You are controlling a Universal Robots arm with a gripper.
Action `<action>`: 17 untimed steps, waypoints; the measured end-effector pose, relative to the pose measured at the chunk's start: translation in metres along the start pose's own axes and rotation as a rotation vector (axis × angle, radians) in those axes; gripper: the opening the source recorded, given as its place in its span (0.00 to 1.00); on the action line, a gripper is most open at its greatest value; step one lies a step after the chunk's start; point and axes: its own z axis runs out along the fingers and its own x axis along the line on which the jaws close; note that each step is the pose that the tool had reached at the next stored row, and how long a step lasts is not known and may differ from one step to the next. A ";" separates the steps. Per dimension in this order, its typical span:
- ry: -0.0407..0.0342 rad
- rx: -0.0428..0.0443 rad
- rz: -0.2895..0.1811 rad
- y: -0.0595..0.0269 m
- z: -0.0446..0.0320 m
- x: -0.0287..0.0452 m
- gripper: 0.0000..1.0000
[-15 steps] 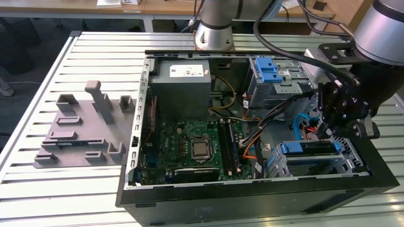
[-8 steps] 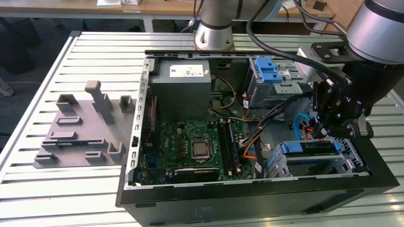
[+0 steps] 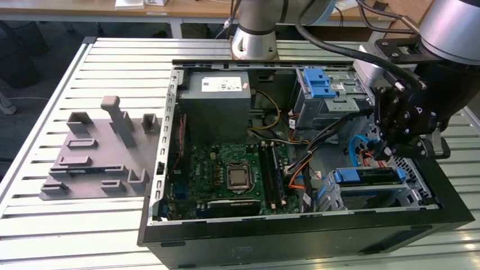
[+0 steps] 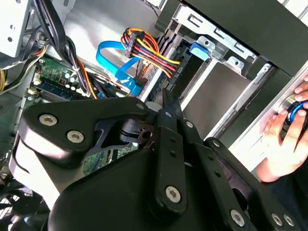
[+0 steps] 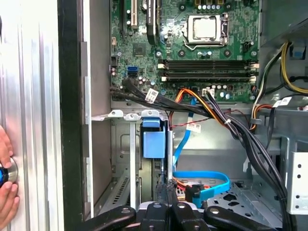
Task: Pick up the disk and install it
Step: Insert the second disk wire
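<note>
gripper (image 3: pixel 386 149) hangs inside the open computer case (image 3: pixel 300 236), fingers pinched together on nothing. the disk (image 3: pixel 367 176) sits just below it, already in the drive cage (image 3: pixel 420 194), its blue carrier tabs at both ends, long axis running across the bay.

An open computer case (image 3: pixel 300 236) lies on a slatted metal table (image 3: pixel 75 225), its green motherboard (image 3: pixel 225 169) exposed. A grey plastic slotted stand (image 3: pixel 98 152) sits beside it, toward the exterior view's left.
</note>
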 end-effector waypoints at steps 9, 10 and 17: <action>-0.0095 -0.0164 0.000 0.0001 -0.0071 -0.0021 0.11; -0.0093 -0.0177 0.000 0.0001 -0.0076 -0.0027 0.11; -0.0092 -0.0216 -0.001 0.0001 -0.0119 -0.0085 0.11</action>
